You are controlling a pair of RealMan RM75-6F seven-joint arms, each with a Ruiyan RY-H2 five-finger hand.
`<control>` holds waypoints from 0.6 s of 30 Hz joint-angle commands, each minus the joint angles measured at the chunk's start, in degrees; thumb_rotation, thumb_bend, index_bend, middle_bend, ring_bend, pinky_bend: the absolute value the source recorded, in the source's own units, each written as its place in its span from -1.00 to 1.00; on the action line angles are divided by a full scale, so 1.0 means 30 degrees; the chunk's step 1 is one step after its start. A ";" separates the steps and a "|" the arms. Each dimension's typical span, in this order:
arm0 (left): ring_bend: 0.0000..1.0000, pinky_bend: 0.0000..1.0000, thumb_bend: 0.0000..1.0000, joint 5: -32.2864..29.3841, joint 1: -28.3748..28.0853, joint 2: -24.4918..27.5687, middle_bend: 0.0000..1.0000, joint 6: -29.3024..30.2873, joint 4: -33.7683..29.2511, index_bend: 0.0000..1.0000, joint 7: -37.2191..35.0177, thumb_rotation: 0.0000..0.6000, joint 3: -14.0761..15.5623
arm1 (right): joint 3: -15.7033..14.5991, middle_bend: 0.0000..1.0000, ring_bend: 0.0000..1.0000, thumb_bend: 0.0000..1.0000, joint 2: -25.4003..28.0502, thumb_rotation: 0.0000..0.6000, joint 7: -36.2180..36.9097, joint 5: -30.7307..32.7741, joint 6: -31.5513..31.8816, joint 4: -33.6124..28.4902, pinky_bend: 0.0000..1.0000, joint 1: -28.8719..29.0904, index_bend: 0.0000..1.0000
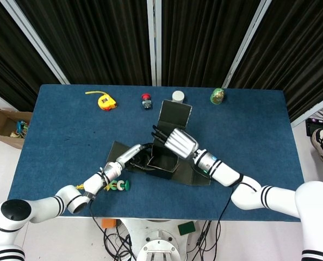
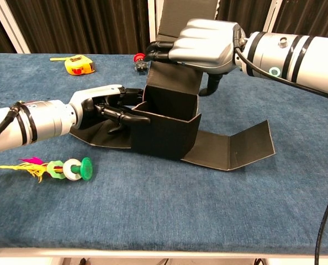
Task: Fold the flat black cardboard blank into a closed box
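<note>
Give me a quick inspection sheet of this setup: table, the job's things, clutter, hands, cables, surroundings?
Surface: blue cloth-covered table.
Job's things: black cardboard box, walls up, top open, rear lid flap standing, one flap flat on the table.
Clutter: yellow tape measure, red-topped item, white round object, green object, feathered toy.
Hands: left hand presses the box's side; right hand rests against the rear flap.
Cables: black cable along the right wrist; bundle below the table's front edge.
Surroundings: dark curtains; carton on the floor.

No legible text, label or number anywhere.
</note>
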 commanded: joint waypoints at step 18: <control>0.00 0.70 -0.88 -0.0617 0.0211 0.0672 -0.41 -0.0361 -0.0660 -0.45 0.0659 0.61 -0.0311 | 0.0571 -1.00 0.35 -1.00 0.1249 1.00 0.2103 -0.1123 0.0838 -0.1583 1.00 -0.0659 -1.00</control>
